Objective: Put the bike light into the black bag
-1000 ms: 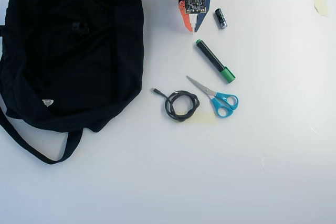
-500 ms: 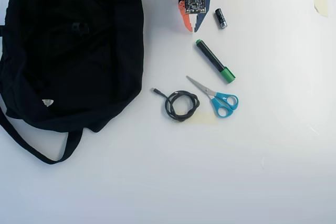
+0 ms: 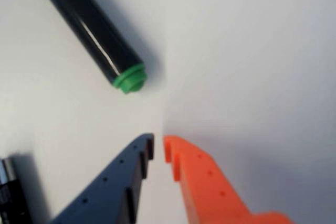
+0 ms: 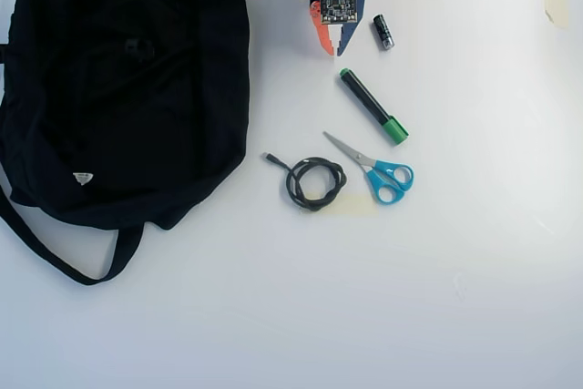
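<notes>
Tool [image 4: 333, 48] hangs over the white counter [image 4: 455, 252], its tips nearly together and gripping nothing. Bike light [image 4: 135, 48] rests on the black bag [image 4: 182, 125], well to the tool's left in the overhead view.

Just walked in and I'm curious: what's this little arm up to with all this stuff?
Right now it holds nothing. Its gripper hangs empty, jaws almost together, near a green-capped marker. The black bag lies to the left in the overhead view; scissors and a coiled cable lie apart from it.
</notes>
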### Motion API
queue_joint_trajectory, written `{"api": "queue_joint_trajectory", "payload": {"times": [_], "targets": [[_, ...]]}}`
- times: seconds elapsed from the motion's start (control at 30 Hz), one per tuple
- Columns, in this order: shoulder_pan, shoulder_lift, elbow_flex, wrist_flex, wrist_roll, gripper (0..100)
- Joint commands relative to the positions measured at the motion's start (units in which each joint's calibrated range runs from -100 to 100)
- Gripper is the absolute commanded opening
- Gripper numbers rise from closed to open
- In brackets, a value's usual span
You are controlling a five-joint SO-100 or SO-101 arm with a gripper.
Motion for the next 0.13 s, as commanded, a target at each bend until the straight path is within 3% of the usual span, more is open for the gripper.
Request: {"api": "queue_joint_trajectory", "payload": {"times": [0.0, 0.1], "targets": [[0.30, -0.75, 1.48, 1.55, 0.25, 2], [0.30, -0.75, 1.48, 1.55, 0.25, 2]]}}
